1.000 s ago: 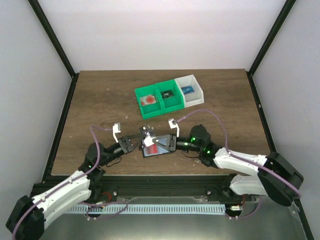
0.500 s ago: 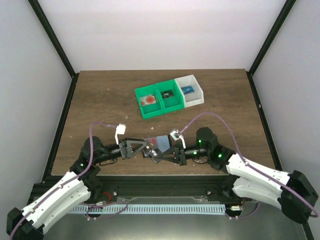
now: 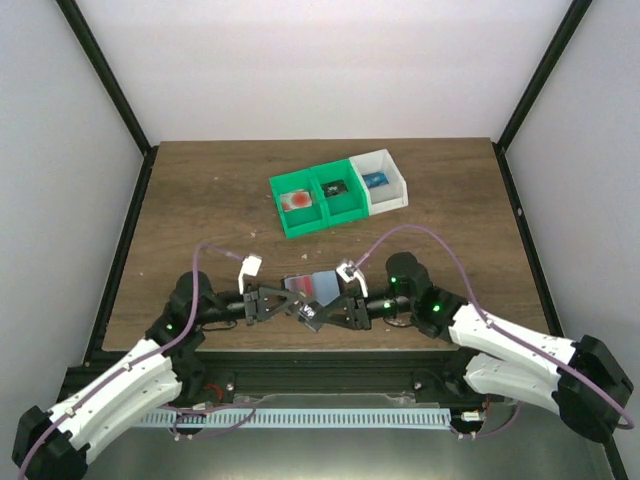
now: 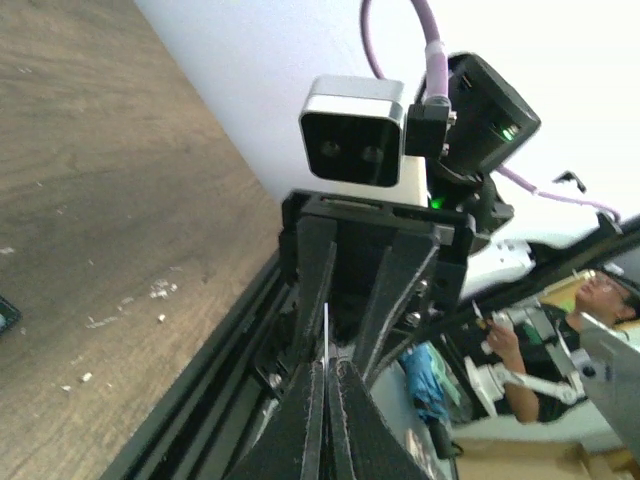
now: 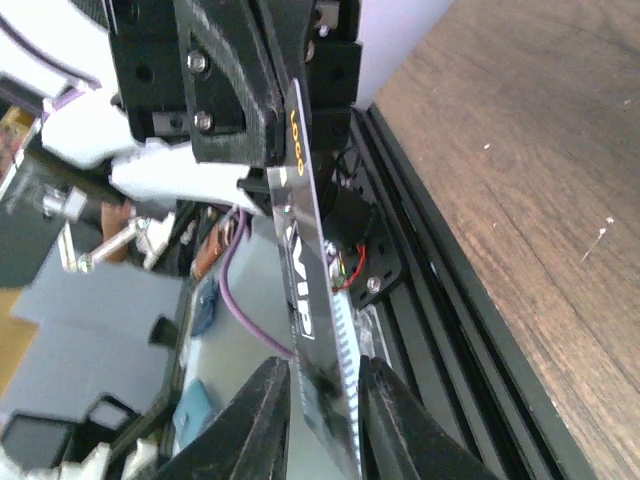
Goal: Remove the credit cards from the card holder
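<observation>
I read left claw (image 4: 326, 378) clamped on the thin edge of the credit card (image 5: 303, 255) | right claw (image 5: 322, 370) open around that same credit card | card tilted between them.

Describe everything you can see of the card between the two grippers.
The card is thin glossy plastic, seen edge-on: a dark end with orange "logo" lettering, then a silvery stretch reading "VIP". It hangs in the air near the black frame rail. The left gripper clamps one end, the right gripper is open around the other.
</observation>
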`<action>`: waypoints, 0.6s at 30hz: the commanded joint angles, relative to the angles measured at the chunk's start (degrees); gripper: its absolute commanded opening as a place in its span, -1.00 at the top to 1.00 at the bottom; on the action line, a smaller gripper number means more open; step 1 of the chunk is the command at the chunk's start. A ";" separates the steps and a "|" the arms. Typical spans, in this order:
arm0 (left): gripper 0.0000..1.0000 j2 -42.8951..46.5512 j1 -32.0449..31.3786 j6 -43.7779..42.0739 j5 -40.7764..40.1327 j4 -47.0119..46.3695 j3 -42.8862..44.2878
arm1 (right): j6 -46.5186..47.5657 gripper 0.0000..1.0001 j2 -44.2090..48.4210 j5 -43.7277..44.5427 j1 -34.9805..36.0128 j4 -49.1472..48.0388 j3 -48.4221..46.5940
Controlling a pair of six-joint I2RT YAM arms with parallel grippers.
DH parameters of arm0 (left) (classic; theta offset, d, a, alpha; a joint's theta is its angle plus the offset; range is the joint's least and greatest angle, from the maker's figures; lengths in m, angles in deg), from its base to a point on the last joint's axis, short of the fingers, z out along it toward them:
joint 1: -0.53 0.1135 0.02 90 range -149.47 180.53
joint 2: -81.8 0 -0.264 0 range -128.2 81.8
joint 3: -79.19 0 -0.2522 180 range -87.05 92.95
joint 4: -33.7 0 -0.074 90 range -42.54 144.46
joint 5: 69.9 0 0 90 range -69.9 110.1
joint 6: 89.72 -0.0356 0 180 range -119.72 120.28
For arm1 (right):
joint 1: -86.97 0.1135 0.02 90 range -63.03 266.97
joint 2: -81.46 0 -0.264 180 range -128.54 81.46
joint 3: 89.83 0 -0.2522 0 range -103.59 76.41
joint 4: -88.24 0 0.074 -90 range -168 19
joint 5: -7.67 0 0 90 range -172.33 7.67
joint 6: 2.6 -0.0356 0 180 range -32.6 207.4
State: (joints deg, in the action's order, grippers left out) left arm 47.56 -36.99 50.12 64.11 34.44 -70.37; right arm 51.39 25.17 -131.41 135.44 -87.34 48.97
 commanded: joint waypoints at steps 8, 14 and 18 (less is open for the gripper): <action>1.00 2.19 -0.14 16.26 -19.69 -23.94 -9.34 | -29.81 0.35 4.69 18.28 0.44 -35.17 12.07; 1.00 -3.97 -0.17 15.72 -21.08 -30.65 -8.02 | -28.66 0.34 -2.53 18.00 1.39 -32.41 5.68; 1.00 -3.70 -0.12 17.72 -26.13 -34.26 -9.44 | -31.34 0.34 -3.78 20.95 2.29 -35.13 6.43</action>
State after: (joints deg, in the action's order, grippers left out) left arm 43.32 -37.06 65.47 43.50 8.85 -79.26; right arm 23.30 22.18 -113.86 136.56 -117.63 56.97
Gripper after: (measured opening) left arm 0.024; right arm 0.332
